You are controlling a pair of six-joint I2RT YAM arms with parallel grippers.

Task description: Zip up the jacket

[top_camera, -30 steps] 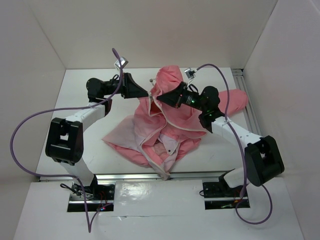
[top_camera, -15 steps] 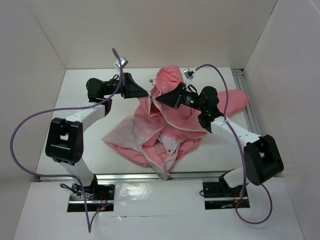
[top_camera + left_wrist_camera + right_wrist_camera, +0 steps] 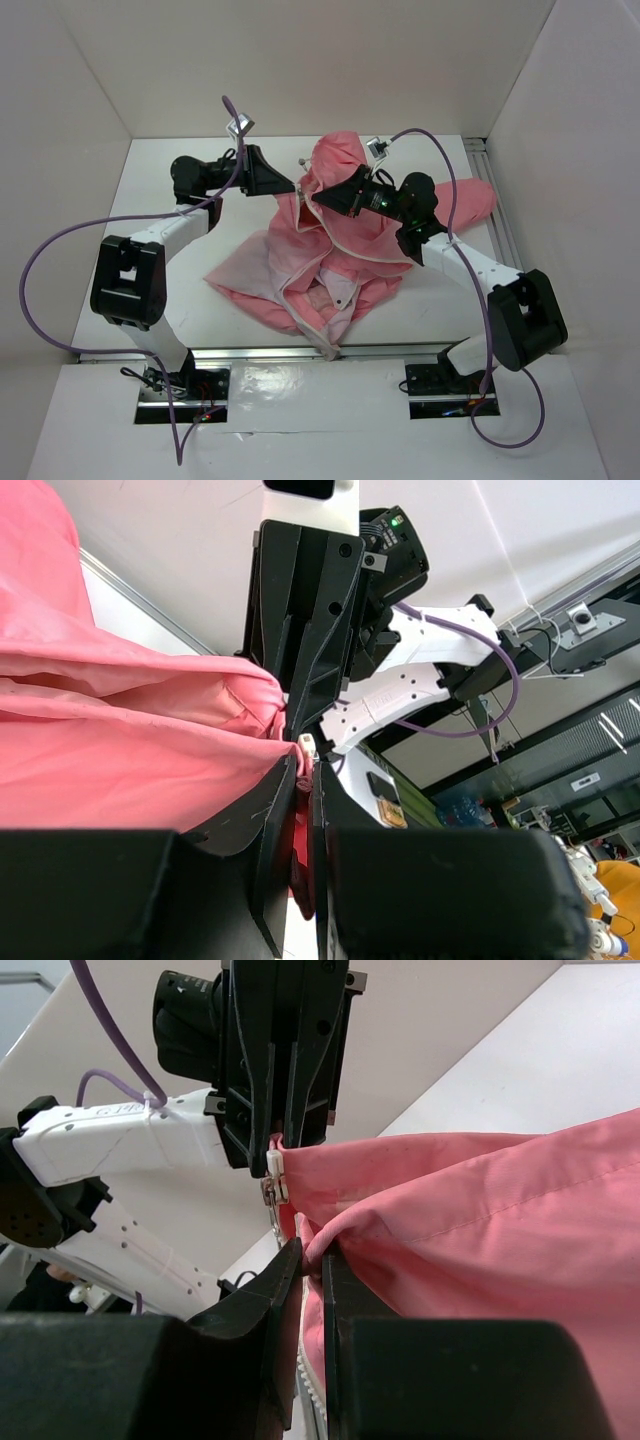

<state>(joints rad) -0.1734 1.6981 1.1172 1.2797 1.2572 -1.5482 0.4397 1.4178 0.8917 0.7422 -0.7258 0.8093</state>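
Pinching the jacket (image 3: 345, 255) near the table's (image 3: 160, 270) far edge, my left gripper (image 3: 305, 765) and right gripper (image 3: 312, 1257) stay clamped, barely shifted; the zipper (image 3: 272, 1182) remains unjoined, I judge.

The top external camera looks steeply down from above and behind the arm bases, far enough back to take in the whole table (image 3: 230, 322). Each wrist camera sits close behind its own fingers. The left gripper (image 3: 307, 765) and right gripper (image 3: 312, 1255) face each other, so each wrist view shows the opposite gripper. All three views share the stretch of the jacket (image 3: 340, 160) between the grippers.
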